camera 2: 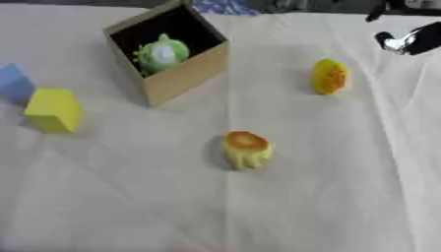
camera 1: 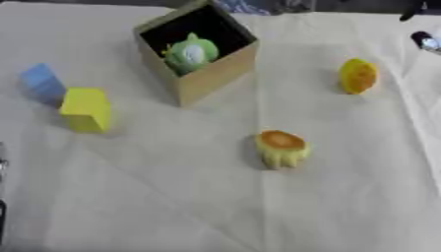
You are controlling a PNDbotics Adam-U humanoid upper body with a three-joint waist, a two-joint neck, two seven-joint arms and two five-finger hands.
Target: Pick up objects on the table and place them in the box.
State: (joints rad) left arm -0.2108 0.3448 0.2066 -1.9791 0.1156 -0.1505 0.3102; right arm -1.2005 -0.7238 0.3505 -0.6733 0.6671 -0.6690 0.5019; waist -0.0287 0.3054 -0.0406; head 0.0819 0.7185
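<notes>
Cream cloth covers the counter (camera 1: 344, 206), creased in places, so expect small things to rock a little when you nudge them.

The box (camera 1: 211, 76) is tan cardboard, open-topped, standing toward the far edge left of centre. A green soft toy (camera 1: 191, 53) already sits inside it, leaving room beside it.

Four things are left out on the cloth:
- Yellow block (camera 1: 86, 109), near the left edge, upright. Looks rigid and light; flat faces, so take it across two opposite sides.
- Blue block (camera 1: 41, 82), just behind it toward the far left, touching or nearly so; you cannot tell which. Lift the yellow one first or you may knock both.
- Yellow toy with an orange top (camera 1: 282, 147), near the middle of the counter. Its shape is lumpy at the base; it looks like soft rubber or plastic, probably light. Take it round the middle, below the orange cap.
- Rounded yellow-orange piece (camera 1: 358, 75), toward the far right. The curved surface will likely slip; close on its widest part from both sides.

Your right hand (camera 2: 412, 40) shows only as a dark and silver shape at the far right corner, well apart from everything; you cannot tell whether its fingers are spread or curled. Your left hand just shows at the left edge in one view.

Nothing here looks fragile or heavy. The rounded piece lies nearest your right hand.
</notes>
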